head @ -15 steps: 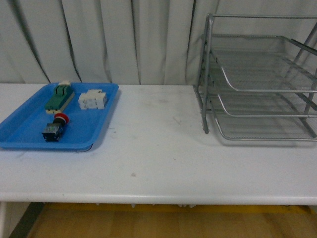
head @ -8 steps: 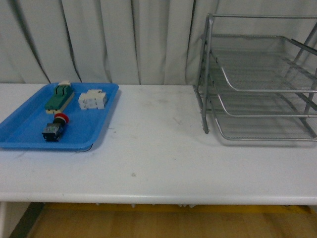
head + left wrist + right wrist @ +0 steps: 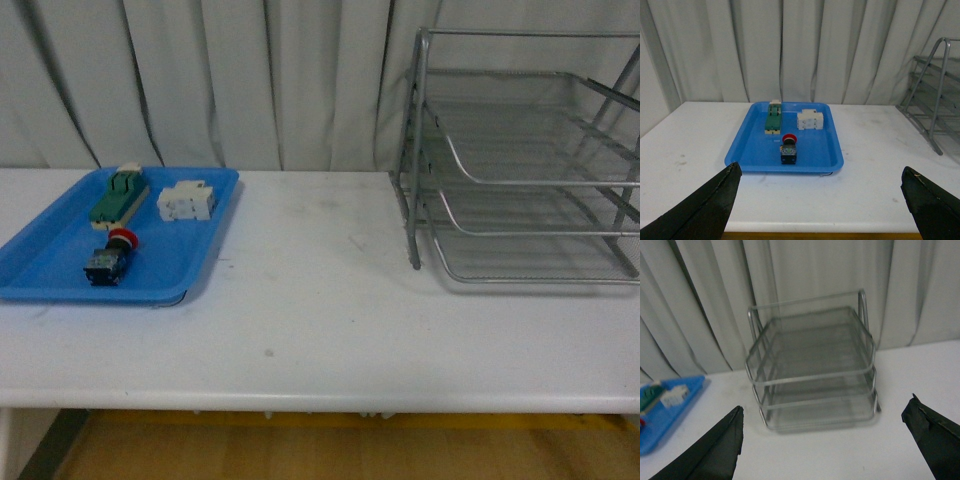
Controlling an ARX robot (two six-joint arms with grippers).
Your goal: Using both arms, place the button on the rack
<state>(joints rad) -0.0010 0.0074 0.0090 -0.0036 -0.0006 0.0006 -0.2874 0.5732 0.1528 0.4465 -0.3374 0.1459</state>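
The button (image 3: 109,256), red cap on a black body, lies in the blue tray (image 3: 40,262) at the table's left; the left wrist view shows the button (image 3: 788,149) too. The silver three-tier rack (image 3: 520,160) stands at the right, and the right wrist view faces the rack (image 3: 815,362). My left gripper (image 3: 822,205) is open, held back from the tray near the table's front edge, nothing between its fingers. My right gripper (image 3: 825,445) is open and empty, some way in front of the rack. Neither arm shows in the front view.
A green-and-cream block (image 3: 120,196) and a white blocky component (image 3: 187,201) lie at the far end of the tray. White curtains (image 3: 250,80) hang behind the white table (image 3: 320,300). The table's front edge (image 3: 320,402) runs across the lower front view.
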